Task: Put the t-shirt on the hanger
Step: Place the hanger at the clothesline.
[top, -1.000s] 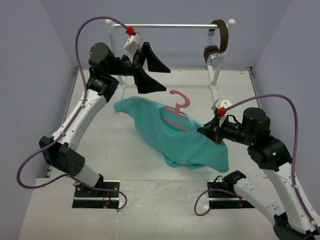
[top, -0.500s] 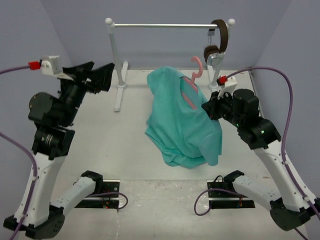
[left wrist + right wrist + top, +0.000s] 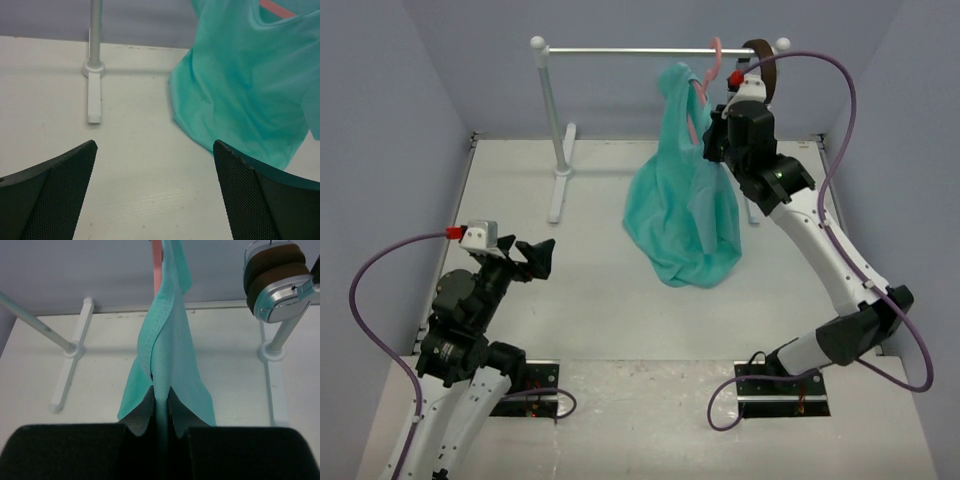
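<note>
From above: white table (image 3: 590, 290) boxed by pale lilac walls (image 3: 390, 130), teal t-shirt (image 3: 685, 205) draped on the pink hanger (image 3: 716, 58) up at the white rail (image 3: 620, 50), right gripper (image 3: 712, 140) against the cloth, left gripper (image 3: 535, 258) well apart at near left. Left wrist: jaws spread wide, holding nothing, high over the table, rack foot (image 3: 93, 102) ahead, t-shirt at right. Right wrist: fingers (image 3: 141, 415) clamped shut on a t-shirt fold, headphones (image 3: 275, 282) at upper right.
</note>
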Motion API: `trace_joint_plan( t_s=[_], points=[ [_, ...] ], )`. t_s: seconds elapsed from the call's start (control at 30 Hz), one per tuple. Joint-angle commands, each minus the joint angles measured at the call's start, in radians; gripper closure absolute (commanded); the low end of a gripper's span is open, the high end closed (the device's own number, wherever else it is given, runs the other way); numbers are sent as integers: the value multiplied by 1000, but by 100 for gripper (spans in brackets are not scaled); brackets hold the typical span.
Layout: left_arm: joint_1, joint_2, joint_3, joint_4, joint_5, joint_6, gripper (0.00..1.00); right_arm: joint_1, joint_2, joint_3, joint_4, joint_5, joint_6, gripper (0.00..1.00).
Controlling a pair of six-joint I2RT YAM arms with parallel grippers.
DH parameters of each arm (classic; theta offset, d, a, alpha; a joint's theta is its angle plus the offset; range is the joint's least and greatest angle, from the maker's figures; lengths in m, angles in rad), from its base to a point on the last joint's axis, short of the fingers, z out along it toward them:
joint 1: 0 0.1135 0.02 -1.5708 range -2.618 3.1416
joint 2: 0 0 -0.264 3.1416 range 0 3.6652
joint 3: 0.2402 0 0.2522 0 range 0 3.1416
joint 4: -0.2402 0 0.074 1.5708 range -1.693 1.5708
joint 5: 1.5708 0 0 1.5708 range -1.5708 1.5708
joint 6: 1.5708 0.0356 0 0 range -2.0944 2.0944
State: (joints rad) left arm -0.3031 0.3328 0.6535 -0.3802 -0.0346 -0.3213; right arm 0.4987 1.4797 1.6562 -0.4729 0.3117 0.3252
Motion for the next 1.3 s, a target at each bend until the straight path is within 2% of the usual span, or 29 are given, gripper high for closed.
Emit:
trace_joint_plan(
  t_s=[0.0,0.27,0.47,0.6,0.73,0.77,0.8,0.83,0.87,0.9,0.97,1.0,1.07,1.27],
  points=[
    [1,-84,-48,17,-70,61,0,12,92,175,94,92,3,100],
    [-1,-58,-63,29,-15,71,0,24,275,296,48,72,5,100],
    [-10,-50,-71,30,-18,71,0,24,367,324,-17,70,18,100],
    [-14,-26,-74,30,-11,73,0,24,384,273,8,70,35,100],
    [-16,-5,-72,29,-16,76,0,24,340,139,106,57,65,100],
    [-16,-4,-72,29,-23,75,0,24,325,112,126,42,67,85],
    [-15,-3,-73,28,-34,75,0,24,309,89,142,17,68,55],
    [-14,2,-73,26,-46,73,0,24,291,68,157,-2,71,30],
    [-14,8,-72,23,-61,70,0,24,268,45,172,-18,74,12],
    [-13,15,-67,20,-80,67,0,24,239,11,191,-36,72,2],
    [5,58,-47,-9,-164,43,0,24,105,-65,215,-70,66,1],
    [5,73,-41,-20,-168,33,0,24,99,-84,213,-79,62,1],
    [37,112,-22,-40,-237,12,0,24,-64,-135,187,-79,47,1],
    [94,162,-12,-65,-351,-33,0,24,-483,-421,39,69,-13,1]
  ],
)
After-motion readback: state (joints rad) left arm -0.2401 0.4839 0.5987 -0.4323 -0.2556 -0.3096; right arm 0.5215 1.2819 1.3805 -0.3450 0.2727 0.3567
